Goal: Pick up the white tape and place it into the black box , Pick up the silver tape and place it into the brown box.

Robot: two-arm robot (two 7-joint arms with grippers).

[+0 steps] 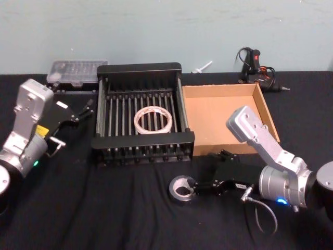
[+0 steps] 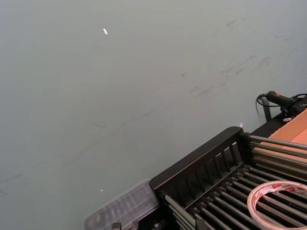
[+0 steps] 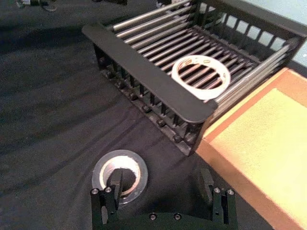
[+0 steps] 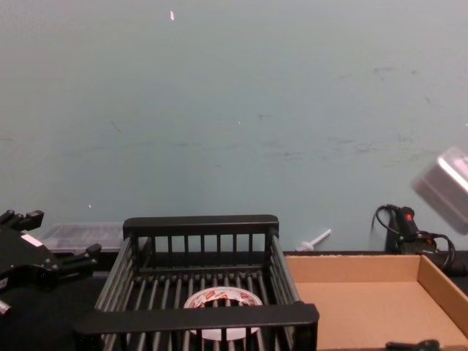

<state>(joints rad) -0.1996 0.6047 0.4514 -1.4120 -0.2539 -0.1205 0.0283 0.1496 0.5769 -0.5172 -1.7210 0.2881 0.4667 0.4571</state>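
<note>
Head view, left to right: one left gripper [image 1: 83, 110] hovers beside the black box [image 1: 141, 147], its jaws wide open and holding nothing. One clear plastic case [image 1: 75, 71] lies behind it. One black box sits mid-table with one white tape [image 1: 153, 120] lying flat on its slatted floor. One silver tape [image 1: 182, 188] lies on the black cloth in front of the box. One right gripper [image 1: 200, 188] reaches it with jaws wide, both fingers still above the roll. One brown box [image 1: 220, 115] stands just beside the black box.
</note>
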